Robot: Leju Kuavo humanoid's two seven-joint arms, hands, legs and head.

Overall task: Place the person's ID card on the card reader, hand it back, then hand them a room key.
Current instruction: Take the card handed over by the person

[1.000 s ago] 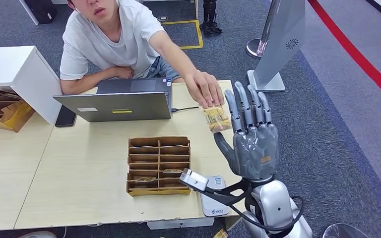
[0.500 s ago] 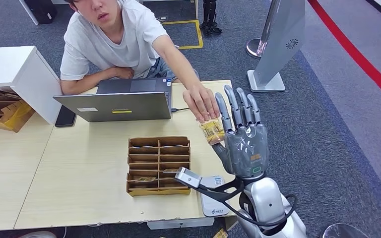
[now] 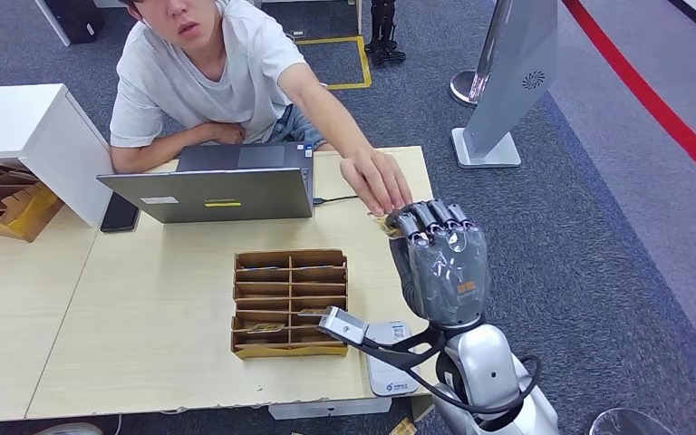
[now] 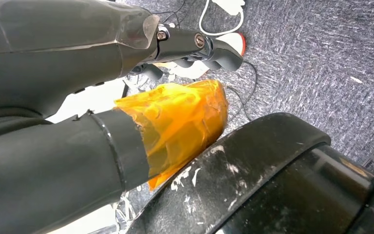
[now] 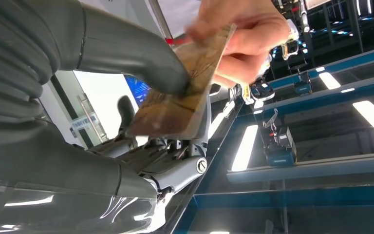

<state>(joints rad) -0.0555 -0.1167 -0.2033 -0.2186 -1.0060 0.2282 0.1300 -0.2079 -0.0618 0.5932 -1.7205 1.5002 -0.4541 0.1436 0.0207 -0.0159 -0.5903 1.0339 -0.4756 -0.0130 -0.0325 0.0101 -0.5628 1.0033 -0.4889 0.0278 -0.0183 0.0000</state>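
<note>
The right hand (image 3: 442,263) was raised just beyond the card reader (image 3: 388,358), its fingers curled closed on the ID card (image 5: 182,92). The person's hand (image 3: 376,181) gripped the card's far edge. The wooden key tray (image 3: 290,302) lay on the surface (image 3: 145,308) beside the reader. The left hand (image 4: 53,122) hung low; it was open and empty.
</note>
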